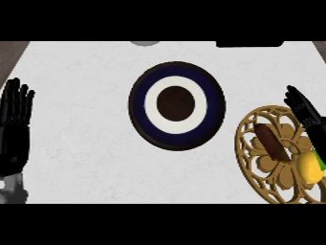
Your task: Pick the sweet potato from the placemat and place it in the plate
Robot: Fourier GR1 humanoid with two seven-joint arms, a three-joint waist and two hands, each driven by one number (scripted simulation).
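The white table (81, 143) carries three groups of items, all ahead of the robot. The right hand (319, 130) stands over the right rim of the placemat (254, 165), its fingers (298, 103) straight and released, holding nothing. The sweet potato (271, 142) lies on the placemat just left of those fingers and toward the wrist, apart from them. A yellow fruit (310, 166) sits beside the palm, close to the sweet potato's near end. The plate (177, 139) lies further left of the fingers, clear of the placemat. The left hand (6, 139) rests open at the left edge.

Step in hand, as judged: the approach; no grasp is made yet. For the next move, bring the right fingers left and down over the sweet potato's middle, close them across its short width, and keep them off the yellow fruit.
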